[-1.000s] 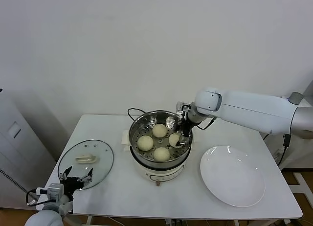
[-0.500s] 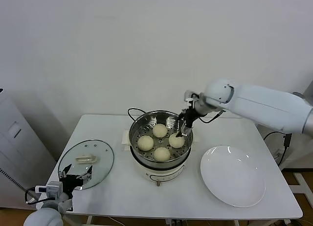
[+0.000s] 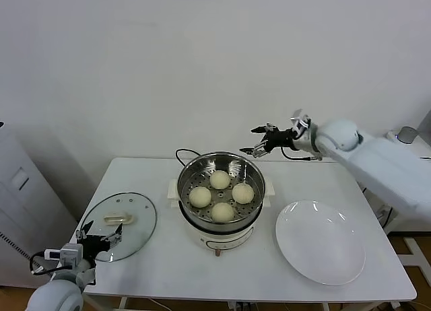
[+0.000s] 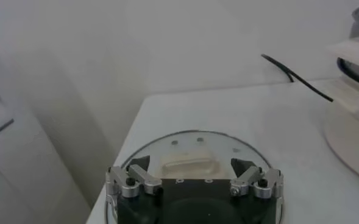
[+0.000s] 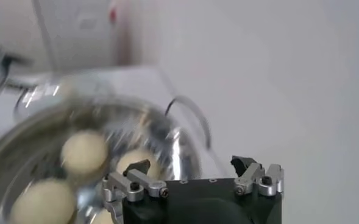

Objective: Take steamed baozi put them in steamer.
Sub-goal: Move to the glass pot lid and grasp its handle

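1. Sitting in the steamer right now are all 4 steamed baozi, laid out in a diamond on the perforated bottom: 1 toward the wall, 1 toward the front edge of the counter, and 1 on each side. None of them touch each other.
2. Steamer is the shiny steel basket on a white cooker base, roughly mid-counter, with a black cord looping out behind it toward the wall.
3. Right claw is up in the air behind the steamer's right rim, above rim height and clear of the basket. Its fingers are spread apart with nothing between them. The white arm runs off to the right from there.
4. From the right wrist camera you get the steamer below the right claw, with the baozi showing inside, pretty blurry though.
5. Left claw is parked low, well off to the left of the steamer, right by the near edge of the glass lid. Fingers are spread, holding nothing.
6. Left wrist camera shows the same thing: left claw open just in front of the glass lid, whose white handle sits between the fingertips' line of sight, lid flat on the counter.
7. White plate sits on the counter to the right of the steamer, a bit toward the front, with nothing on it.
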